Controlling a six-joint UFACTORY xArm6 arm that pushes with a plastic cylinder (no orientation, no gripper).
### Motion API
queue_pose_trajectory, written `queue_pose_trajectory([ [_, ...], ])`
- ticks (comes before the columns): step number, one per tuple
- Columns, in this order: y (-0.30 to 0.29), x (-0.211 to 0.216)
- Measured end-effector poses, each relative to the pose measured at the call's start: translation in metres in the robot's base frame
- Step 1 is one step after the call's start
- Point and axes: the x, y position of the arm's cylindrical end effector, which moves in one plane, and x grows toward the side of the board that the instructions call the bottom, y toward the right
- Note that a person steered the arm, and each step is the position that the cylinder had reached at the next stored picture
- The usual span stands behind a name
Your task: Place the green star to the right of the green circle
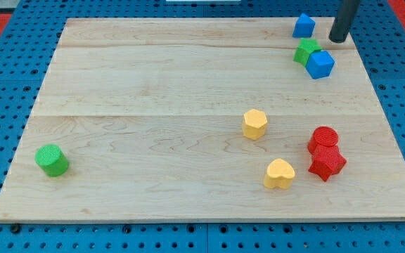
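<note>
The green star [304,51] sits near the view's top right, touching a blue cube [320,64] on its lower right. The green circle [51,160], a short cylinder, stands far off at the view's lower left. My tip [338,39] is at the top right, just above and to the right of the green star and the blue cube, not touching either. The rod rises out of the view's top edge.
A blue block [302,26] lies at the top, left of my tip. A yellow hexagon [254,124] is at centre right, a yellow heart [279,173] below it. A red cylinder [323,139] and a red star [327,163] touch at the right. The wooden board [153,84] lies on blue pegboard.
</note>
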Motion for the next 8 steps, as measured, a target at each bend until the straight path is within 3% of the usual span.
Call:
queue_pose_trajectory([
  [2, -0.101, 0.021],
  [3, -0.113, 0.039],
  [4, -0.079, 0.037],
  [6, -0.206, 0.073],
  [7, -0.203, 0.054],
  [8, -0.116, 0.020],
])
